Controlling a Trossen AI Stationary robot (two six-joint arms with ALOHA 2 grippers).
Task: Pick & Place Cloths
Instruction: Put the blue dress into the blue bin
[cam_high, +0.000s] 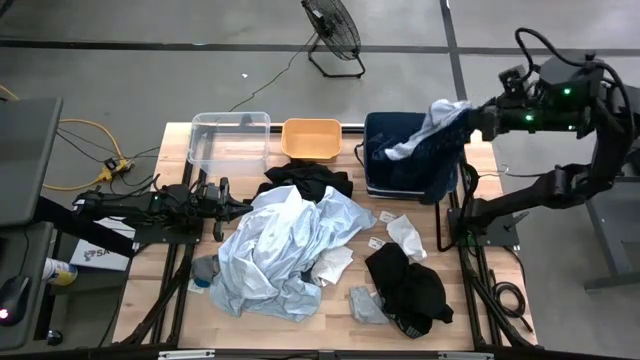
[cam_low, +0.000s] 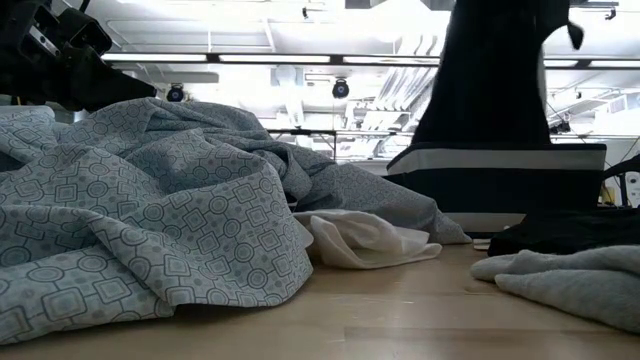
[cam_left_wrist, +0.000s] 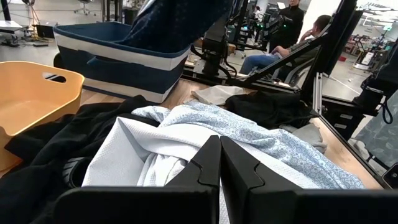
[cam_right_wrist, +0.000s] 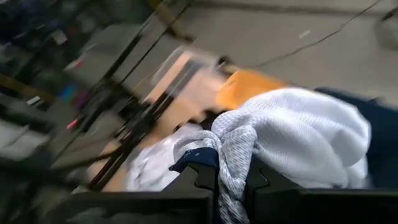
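**Right arm holds cloths over the navy bin**

The right gripper (cam_high: 478, 115) is up high, at the back right of the desk (cam_high: 500, 300). Its fingers (cam_right_wrist: 202, 177) are pinching a white and navy cloth (cam_high: 432, 128) between them. The cloth hangs down over the navy bin (cam_high: 385, 180), and part of it drapes across the bin's top. So the step in hand looks like the drop: the cloth is carried to the bin and is not yet let go.

The next move, I think, calls for the fingers to spread so the cloth falls inside. The cloth is big and floppy. Some of it may catch on the bin's edge or hang outside, so the arm may need to hold it over the middle of the bin first.

The left gripper (cam_high: 222, 207) waits low at the left side of the desk, just by the big pale blue cloth (cam_high: 285, 245). Its fingers (cam_left_wrist: 208, 165) are pressed together and hold nothing.

Lots of work is left. The pale blue cloth fills the middle of the desk. A black cloth (cam_high: 305, 182) lies behind it, near the orange bin (cam_high: 310, 138). Another black cloth (cam_high: 410, 285) lies at the front right, with small white pieces (cam_high: 405, 232) near it.

The clear bin (cam_high: 230, 140) sits at the back left. There is open room above the pile, but the bare desk is mostly at the edges.
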